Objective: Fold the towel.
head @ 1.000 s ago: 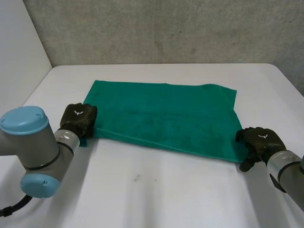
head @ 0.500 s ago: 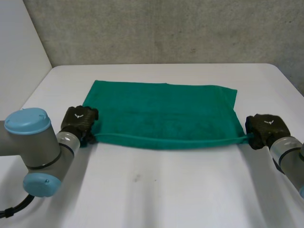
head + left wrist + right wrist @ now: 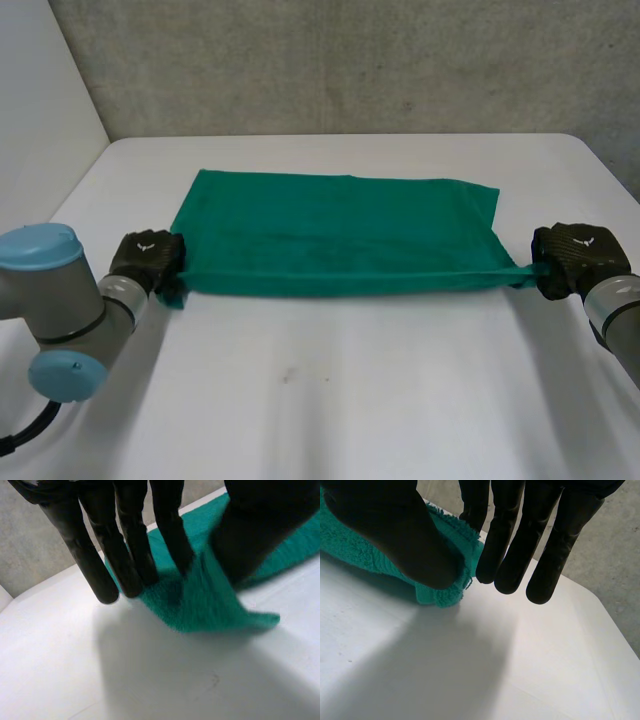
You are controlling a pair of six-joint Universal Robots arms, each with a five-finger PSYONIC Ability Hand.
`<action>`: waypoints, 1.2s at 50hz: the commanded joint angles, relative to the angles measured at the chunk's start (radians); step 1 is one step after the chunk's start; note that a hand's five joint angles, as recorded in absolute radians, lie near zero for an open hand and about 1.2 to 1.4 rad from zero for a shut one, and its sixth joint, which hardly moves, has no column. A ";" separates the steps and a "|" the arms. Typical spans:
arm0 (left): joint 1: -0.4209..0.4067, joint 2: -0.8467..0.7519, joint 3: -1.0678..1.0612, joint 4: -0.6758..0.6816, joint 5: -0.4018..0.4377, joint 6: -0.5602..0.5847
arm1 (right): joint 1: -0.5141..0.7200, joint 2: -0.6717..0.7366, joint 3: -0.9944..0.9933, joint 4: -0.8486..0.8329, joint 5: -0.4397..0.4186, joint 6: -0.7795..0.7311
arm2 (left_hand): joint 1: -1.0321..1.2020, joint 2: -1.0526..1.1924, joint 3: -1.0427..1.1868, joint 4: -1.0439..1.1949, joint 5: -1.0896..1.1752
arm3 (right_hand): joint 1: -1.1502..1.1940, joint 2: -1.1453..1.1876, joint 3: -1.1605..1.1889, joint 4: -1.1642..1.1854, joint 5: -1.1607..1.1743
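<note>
We see the green towel (image 3: 335, 225) lying across the far half of the white table (image 3: 330, 400), its near edge drawn into a straight, taut line between the robot's two hands. The left hand (image 3: 147, 258) pinches the near left corner between thumb and straight fingers (image 3: 125, 555) (the corner's tip pokes out past the thumb). The right hand (image 3: 578, 258) nips the near right corner likewise, thumb (image 3: 395, 540) pressed onto the cloth.

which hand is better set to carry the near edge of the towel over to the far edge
Left, probably. Both hands pinch a near corner of the towel with the edge taut between them, but the left hand has more cloth past its thumb; the right hand holds the very tip.
</note>
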 commanded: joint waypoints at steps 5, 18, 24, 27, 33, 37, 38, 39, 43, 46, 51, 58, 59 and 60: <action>0.007 0.183 0.012 -0.160 -0.034 0.033 | 0.007 -0.118 -0.090 0.183 0.004 -0.107 | 0.342 0.371 0.388 0.385 0.398 | 0.463 0.222 0.216 0.206 0.242; -0.014 0.629 -0.056 -0.624 -0.041 0.303 | 0.027 -0.258 -0.356 0.873 0.023 -0.576 | 0.342 0.371 0.388 0.385 0.398 | 0.463 0.222 0.216 0.206 0.242; -0.017 0.607 -0.116 -0.648 -0.041 0.372 | 0.038 -0.226 -0.333 0.904 0.018 -0.613 | 0.342 0.371 0.388 0.385 0.398 | 0.463 0.222 0.216 0.206 0.242; -0.025 0.517 -0.122 -0.617 -0.046 0.380 | 0.064 -0.134 -0.316 0.897 0.023 -0.615 | 0.342 0.371 0.388 0.385 0.398 | 0.463 0.222 0.216 0.206 0.242; -0.026 0.284 -0.052 -0.553 -0.067 0.387 | 0.113 0.053 -0.354 0.845 0.101 -0.612 | 0.342 0.371 0.388 0.385 0.398 | 0.463 0.222 0.216 0.206 0.242; -0.031 0.195 0.047 -0.521 -0.087 0.386 | 0.159 0.119 -0.468 0.748 0.168 -0.601 | 0.342 0.371 0.388 0.385 0.398 | 0.463 0.222 0.216 0.206 0.242; -0.032 0.176 0.079 -0.513 -0.090 0.386 | 0.168 0.127 -0.500 0.728 0.181 -0.592 | 0.342 0.371 0.388 0.385 0.398 | 0.463 0.222 0.216 0.206 0.242; -0.037 0.149 0.157 -0.495 -0.101 0.387 | 0.168 0.127 -0.500 0.728 0.181 -0.592 | 0.342 0.371 0.388 0.385 0.398 | 0.463 0.222 0.216 0.206 0.242; -0.049 0.121 0.337 -0.452 -0.110 0.387 | 0.196 0.136 -0.764 0.627 0.233 -0.495 | 0.342 0.371 0.388 0.385 0.398 | 0.463 0.222 0.216 0.206 0.242; -0.069 0.119 0.531 -0.338 -0.110 0.375 | 0.202 0.135 -0.968 0.532 0.238 -0.397 | 0.342 0.371 0.388 0.385 0.398 | 0.463 0.222 0.216 0.206 0.242; -0.089 0.199 0.664 0.079 -0.124 0.308 | 0.203 0.083 -1.072 0.254 0.239 -0.219 | 0.342 0.371 0.388 0.385 0.398 | 0.463 0.222 0.216 0.206 0.242; -0.077 0.280 0.533 0.174 -0.124 0.223 | 0.190 -0.091 -0.899 0.102 0.219 -0.179 | 0.342 0.371 0.388 0.385 0.398 | 0.463 0.222 0.216 0.206 0.242; -0.077 0.280 0.533 0.174 -0.124 0.223 | 0.197 -0.089 -0.860 0.105 0.202 -0.182 | 0.342 0.371 0.388 0.385 0.398 | 0.463 0.222 0.216 0.206 0.242; -0.077 0.282 0.497 0.158 -0.124 0.213 | 0.197 -0.089 -0.859 0.105 0.202 -0.182 | 0.342 0.371 0.388 0.385 0.398 | 0.463 0.222 0.216 0.206 0.242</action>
